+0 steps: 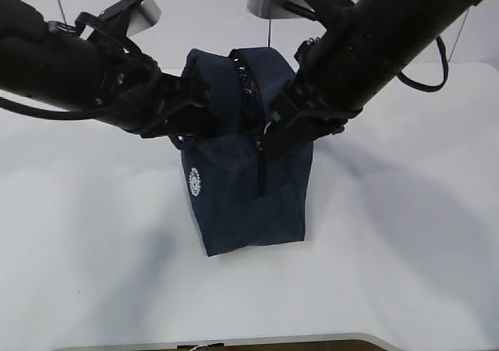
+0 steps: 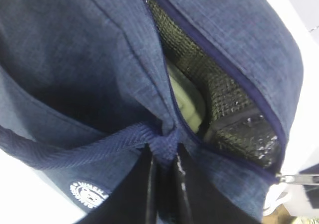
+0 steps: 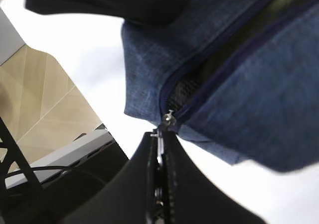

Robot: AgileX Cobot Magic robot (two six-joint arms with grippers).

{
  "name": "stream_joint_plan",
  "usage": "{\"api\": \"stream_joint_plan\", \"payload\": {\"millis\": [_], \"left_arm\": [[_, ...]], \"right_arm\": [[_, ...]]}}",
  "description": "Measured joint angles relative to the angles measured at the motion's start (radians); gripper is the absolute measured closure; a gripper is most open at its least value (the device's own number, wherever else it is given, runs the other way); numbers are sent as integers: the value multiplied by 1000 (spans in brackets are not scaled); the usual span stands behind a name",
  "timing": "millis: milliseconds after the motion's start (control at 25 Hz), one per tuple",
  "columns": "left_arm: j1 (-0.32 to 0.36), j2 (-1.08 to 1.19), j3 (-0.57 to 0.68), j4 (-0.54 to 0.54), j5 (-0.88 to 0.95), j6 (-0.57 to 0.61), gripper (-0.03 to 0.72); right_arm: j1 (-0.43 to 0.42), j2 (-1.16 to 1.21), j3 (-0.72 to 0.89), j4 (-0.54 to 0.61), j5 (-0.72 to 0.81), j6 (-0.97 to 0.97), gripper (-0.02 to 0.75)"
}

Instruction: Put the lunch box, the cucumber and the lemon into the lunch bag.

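The dark navy lunch bag (image 1: 242, 203) stands upright mid-table, its top zipper partly undone. My left gripper (image 1: 204, 105) is shut on a pinch of the bag's fabric where the handle strap meets the opening (image 2: 164, 152). My right gripper (image 1: 269, 136) is shut on the metal zipper pull (image 3: 160, 132) at the end of the zipper track. Through the gap I see silver foil lining (image 2: 239, 134) and the pale green lid of the lunch box (image 2: 187, 104) inside. The cucumber and the lemon are hidden.
The white table (image 1: 405, 249) surrounds the bag, its front edge (image 1: 234, 342) near the bottom. A white emblem (image 1: 194, 181) marks the bag's left side. Both black arms crowd over the bag's top. Beyond the table edge, the right wrist view shows wooden floor (image 3: 55, 104).
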Motion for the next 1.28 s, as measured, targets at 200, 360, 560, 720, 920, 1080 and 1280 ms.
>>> {"api": "stream_joint_plan", "payload": {"millis": [200, 360, 560, 720, 920, 1080, 1280], "left_arm": [[0, 0, 0, 0, 0, 0, 678], [0, 0, 0, 0, 0, 0, 540], [0, -5, 0, 0, -2, 0, 278], [0, -54, 0, 2, 0, 15, 221], [0, -156, 12, 3, 23, 53, 214], [0, -243, 100, 3, 10, 85, 211], [-27, -303, 210, -90, -61, 216, 209]], "right_arm": [[0, 28, -2, 2, 25, 6, 733], [0, 28, -4, 2, 25, 6, 733], [0, 32, -4, 2, 25, 6, 733], [0, 39, -4, 6, 21, 6, 733], [0, 40, -4, 12, 15, 4, 733], [0, 40, -4, 18, 14, -2, 733], [0, 40, -4, 60, 13, -27, 733]]}}
